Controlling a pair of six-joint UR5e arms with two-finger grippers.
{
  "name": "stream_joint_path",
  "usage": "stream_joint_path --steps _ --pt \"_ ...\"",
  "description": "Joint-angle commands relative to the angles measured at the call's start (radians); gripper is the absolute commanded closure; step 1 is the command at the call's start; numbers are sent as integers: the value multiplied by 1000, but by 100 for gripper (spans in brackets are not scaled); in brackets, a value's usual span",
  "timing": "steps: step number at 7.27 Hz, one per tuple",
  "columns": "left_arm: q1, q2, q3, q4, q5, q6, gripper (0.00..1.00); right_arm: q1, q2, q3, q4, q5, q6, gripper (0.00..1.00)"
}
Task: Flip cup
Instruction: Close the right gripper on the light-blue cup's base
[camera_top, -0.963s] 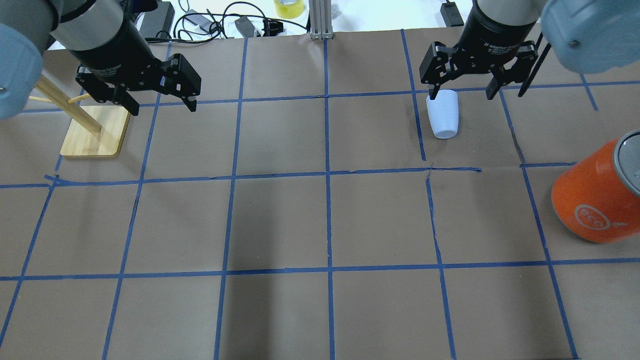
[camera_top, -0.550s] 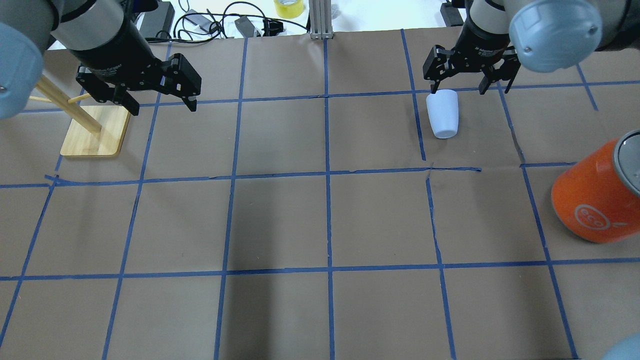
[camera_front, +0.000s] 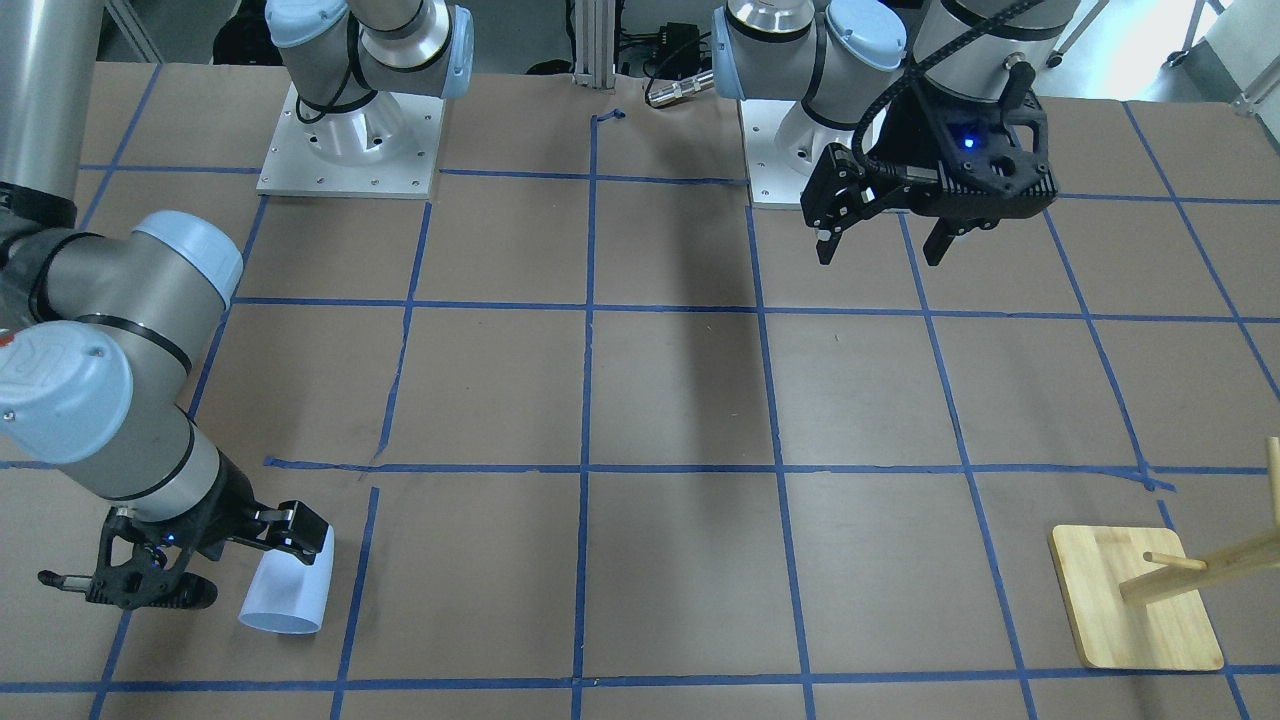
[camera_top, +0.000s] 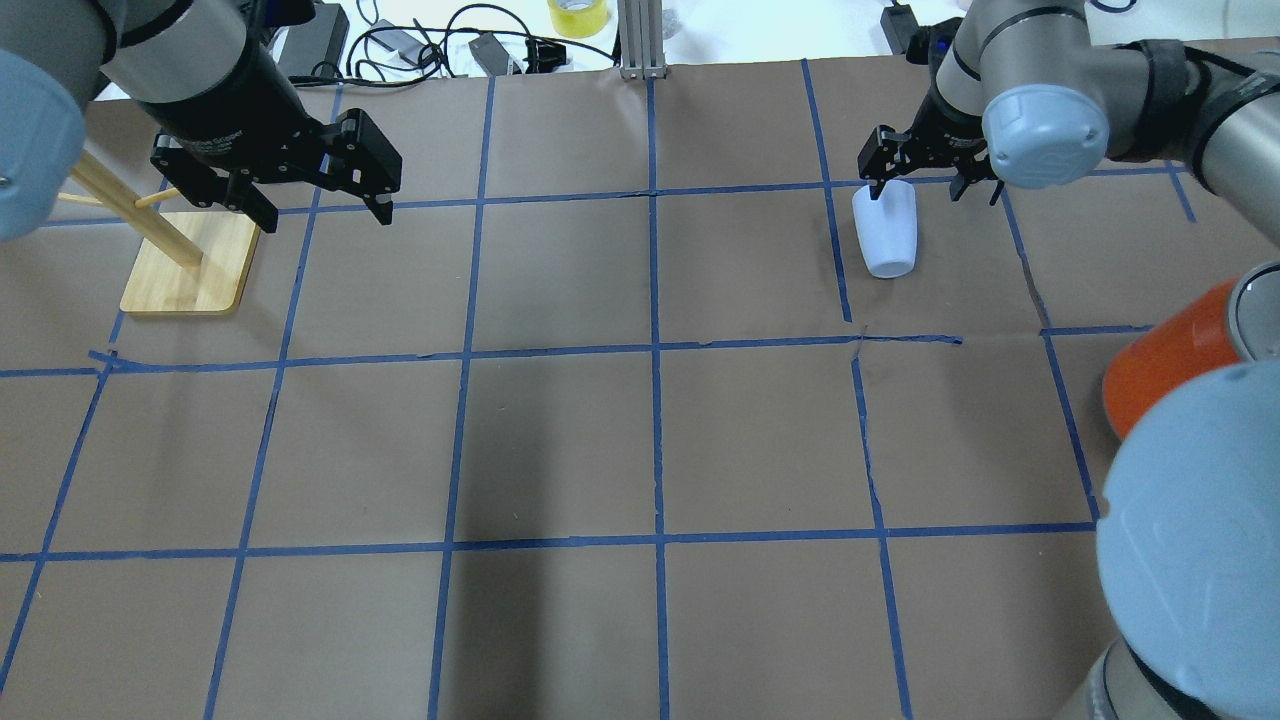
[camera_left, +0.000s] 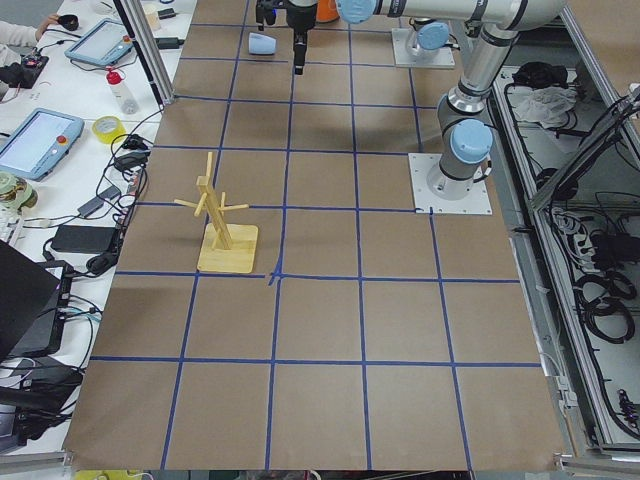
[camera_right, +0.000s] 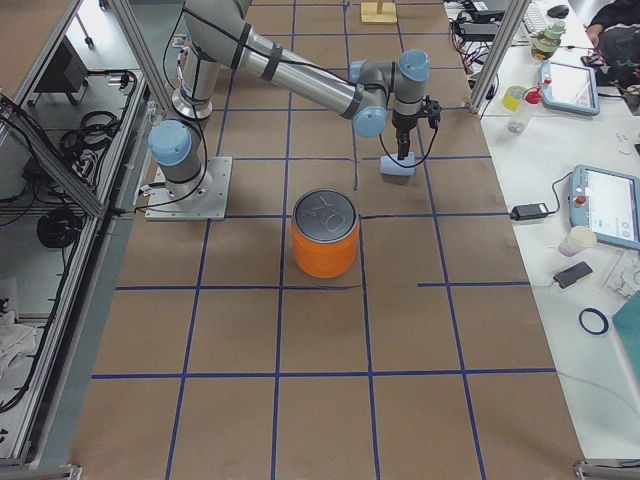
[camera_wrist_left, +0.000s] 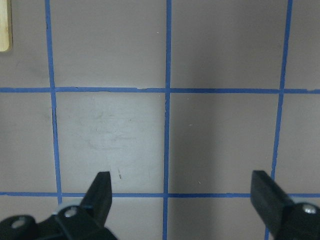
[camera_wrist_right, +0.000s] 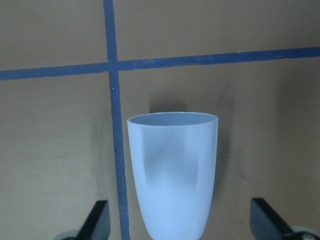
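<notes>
While right gripper (camera_top: 917, 188) gapes, cup (camera_top: 885, 232) lies beneath.

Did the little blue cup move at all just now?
No. The cup lies in the same spot as a second ago, just right of the blue tape line.

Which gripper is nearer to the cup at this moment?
Right. The right gripper is still above the cup, with its open fingers not yet around it. The left gripper hangs far across the table, open, near the wooden stand.
</notes>
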Motion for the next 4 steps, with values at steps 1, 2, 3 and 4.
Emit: stream_joint_path --steps 1,2,3,4 --pt "0 0 0 0 0 0 0 0 80 0 -76 18 3 3" --pt "0 0 1 0 0 0 0 2 104 0 -81 16 3 3" --pt "0 0 1 0 0 0 0 2 117 2 -81 8 -3 4" --pt "-1 0 1 0 0 0 0 2 126 2 -81 16 0 9"
